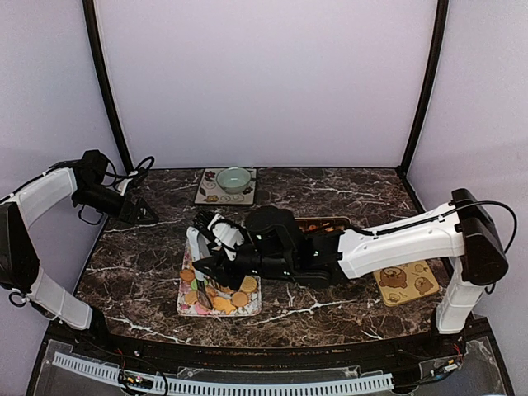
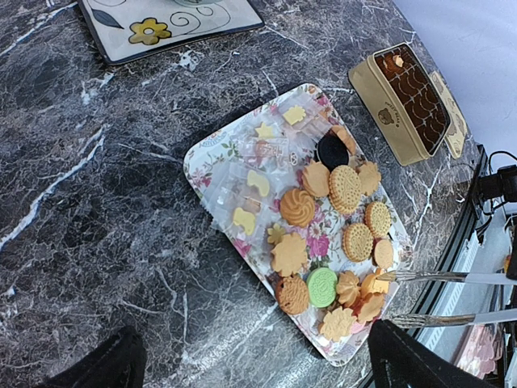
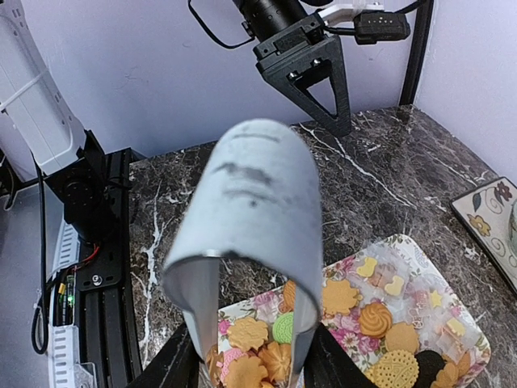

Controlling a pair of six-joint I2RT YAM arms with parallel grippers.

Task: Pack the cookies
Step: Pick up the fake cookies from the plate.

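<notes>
Cookies (image 2: pixel 323 234) are all piled on the flowered tray (image 2: pixel 194 162), mid-table: mostly orange, one green, one dark, a few in clear wrappers. One small piece is in the open tin (image 2: pixel 376 101), which is near the tray but not touching it. My right gripper (image 3: pixel 252 364) is clamped on the tongs (image 3: pixel 250 202). Tong tips are down at the tray end nearest my bases, just over the orange cookies. Can't tell if they've pinched one. My left gripper (image 2: pixel 262 360) is raised off to the left side, jaws spread wide, holding nothing. Plate with bowl (image 1: pixel 234 178) sits at the far edge of the marble table (image 1: pixel 346 313).
</notes>
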